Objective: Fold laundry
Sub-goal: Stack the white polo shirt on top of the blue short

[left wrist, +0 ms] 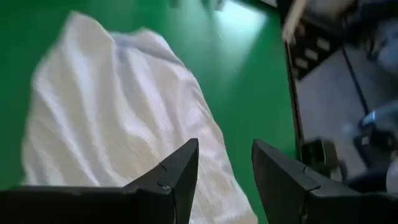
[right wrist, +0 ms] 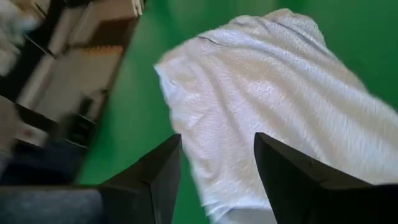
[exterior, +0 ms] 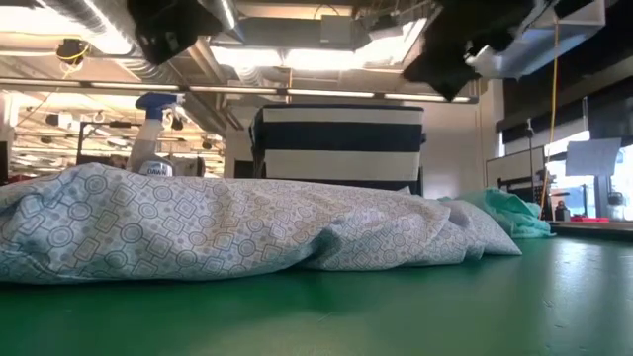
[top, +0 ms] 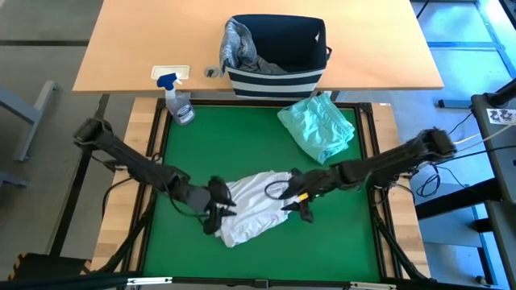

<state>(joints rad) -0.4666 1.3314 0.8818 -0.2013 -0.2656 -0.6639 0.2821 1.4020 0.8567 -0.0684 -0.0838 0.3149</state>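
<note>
A crumpled white garment (top: 254,205) with a fine print (exterior: 247,232) lies flat on the green mat (top: 242,137), near its front middle. My left gripper (top: 219,208) hovers over the garment's left end, open (left wrist: 227,165), with nothing between its fingers. My right gripper (top: 300,203) hovers over the right end, also open (right wrist: 217,158) and empty. In the low view both grippers hang above the cloth, clear of it. A mint-teal garment (top: 318,125) lies bunched at the mat's far right. A grey-blue striped shirt (top: 238,44) hangs over the basket's rim.
A navy-and-white striped basket (top: 278,76) stands on the wooden table beyond the mat's far edge. A spray bottle (top: 179,101) stands at the mat's far left corner. Bare green mat lies on the far left and near right.
</note>
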